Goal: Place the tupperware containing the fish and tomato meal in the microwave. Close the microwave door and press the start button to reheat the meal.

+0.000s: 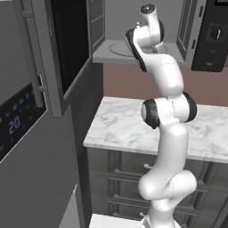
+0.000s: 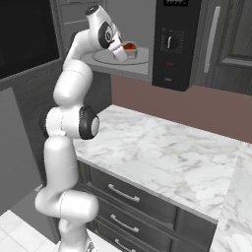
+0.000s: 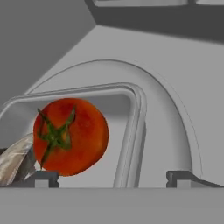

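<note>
Translucent tupperware (image 3: 131, 127) with tomato (image 3: 70, 135) rests on the microwave (image 2: 172, 44) turntable (image 3: 175, 131). Gripper (image 3: 111, 177) released, jaws spread. Placement step ending; next: withdraw, then swing the microwave door (image 1: 67, 49) shut.

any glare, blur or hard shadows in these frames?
Hand view: sharp, a soft highlight on the tomato, cavity wall in shadow. Right base view: even, flat light on the counter, no glare. Left base view: microwave door glass is plain black, without reflections.
</note>
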